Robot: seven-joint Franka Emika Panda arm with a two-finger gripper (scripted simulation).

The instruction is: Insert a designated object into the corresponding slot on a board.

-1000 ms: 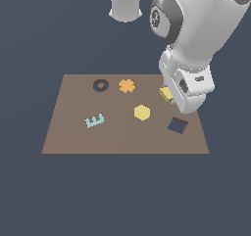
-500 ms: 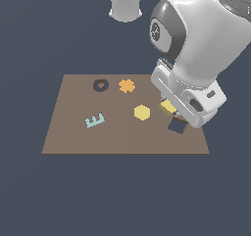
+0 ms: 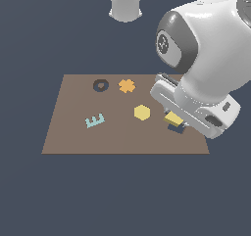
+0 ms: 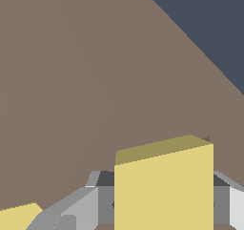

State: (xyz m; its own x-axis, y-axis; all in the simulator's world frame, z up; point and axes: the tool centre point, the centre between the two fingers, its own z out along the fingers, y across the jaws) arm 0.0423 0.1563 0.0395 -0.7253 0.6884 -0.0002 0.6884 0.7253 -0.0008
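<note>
franka arm, exterior view: the large white forearm and wrist housing lean down from the upper part of the exterior view's right, the wrist bent so that the hand slants low over the board. the gripper [image 3: 174,123] sits under the hand, mostly hidden by the wrist body. wrist view: both grey fingers [image 4: 76,207] flank the yellow square block [image 4: 164,188], one pressed against each side face, the jaws closed on it; the block fills the gap between them
</note>
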